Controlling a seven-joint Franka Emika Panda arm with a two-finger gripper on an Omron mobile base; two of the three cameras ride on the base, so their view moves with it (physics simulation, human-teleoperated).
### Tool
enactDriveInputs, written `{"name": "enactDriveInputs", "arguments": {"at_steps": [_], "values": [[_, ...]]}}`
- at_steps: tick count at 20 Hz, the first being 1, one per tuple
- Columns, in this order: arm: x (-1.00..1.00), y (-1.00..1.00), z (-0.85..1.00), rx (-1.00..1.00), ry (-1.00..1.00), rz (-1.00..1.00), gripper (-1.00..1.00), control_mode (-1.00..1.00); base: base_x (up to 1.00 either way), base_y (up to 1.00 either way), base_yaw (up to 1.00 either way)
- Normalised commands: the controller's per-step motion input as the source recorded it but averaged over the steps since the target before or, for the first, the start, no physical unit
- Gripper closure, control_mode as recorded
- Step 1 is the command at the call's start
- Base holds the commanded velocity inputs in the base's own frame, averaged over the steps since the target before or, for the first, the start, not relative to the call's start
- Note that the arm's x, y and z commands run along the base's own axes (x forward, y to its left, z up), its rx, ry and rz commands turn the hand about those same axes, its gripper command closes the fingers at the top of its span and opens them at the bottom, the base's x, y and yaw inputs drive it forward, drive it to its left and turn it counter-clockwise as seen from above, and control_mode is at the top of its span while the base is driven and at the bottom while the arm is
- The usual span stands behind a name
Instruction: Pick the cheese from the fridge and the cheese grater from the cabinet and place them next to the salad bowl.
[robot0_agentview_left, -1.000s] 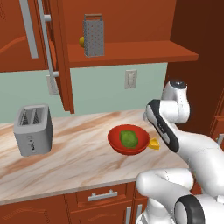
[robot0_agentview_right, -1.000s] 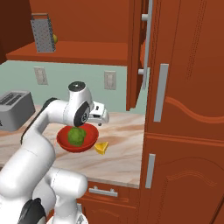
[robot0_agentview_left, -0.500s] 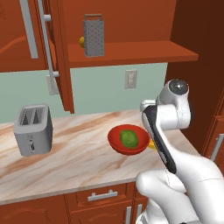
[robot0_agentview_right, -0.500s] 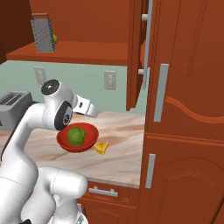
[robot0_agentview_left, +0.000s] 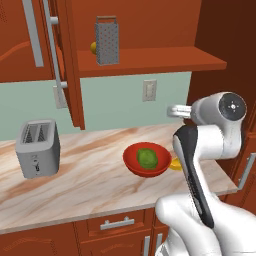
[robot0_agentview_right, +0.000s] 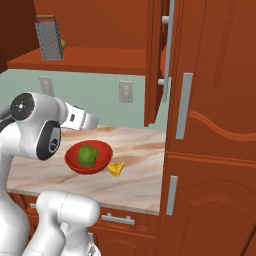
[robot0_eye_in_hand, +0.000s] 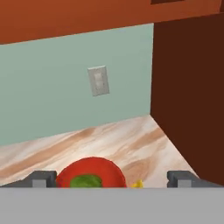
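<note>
The fingers stand spread wide with nothing between them; in the hand view the two dark tips sit far apart at the bottom, one at each side, looking across the desk toward the pale green wall and a wall socket. The bowl rests on the marble desk, red and shallow, with a green leafy ball inside it. The cheese lies on the desk just beside the bowl, at its rim on the side nearer the tall wooden cupboards; in the left base view only a sliver of it shows past the arm. In the hand view the bowl and a bit of the cheese appear low down between the tips, below and ahead of the hand. The grater stands upright on the open cabinet shelf above the desk, well apart from the bowl, with a small yellow fruit just behind it. The cabinet door hangs open, its long silver handle facing out. A silver toaster sits on the desk well to the other side of the bowl. The arm's wrist is raised above the desk near the bowl.
</note>
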Motion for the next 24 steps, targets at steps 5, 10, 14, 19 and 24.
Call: {"name": "enactDriveInputs", "arguments": {"at_steps": [5, 10, 14, 19, 24], "values": [[-0.72, 0.43, 0.85, 0.0, -0.21, 0.01, -1.0, -1.0, 0.0, 0.0, 0.0], [-0.59, 0.06, 0.58, 0.0, -0.18, 0.02, -1.0, -1.0, 0.0, 0.0, 0.0], [-0.4, 0.05, 0.85, 0.0, -0.28, 0.15, -1.0, -1.0, 0.0, 0.0, 0.0], [0.26, 0.17, 0.39, 0.0, -0.23, 0.43, -1.0, -1.0, 0.0, 0.0, 0.0], [0.96, 0.0, 0.0, -0.16, 0.03, 0.1, -1.0, -1.0, 0.0, 0.0, 0.0]]}}
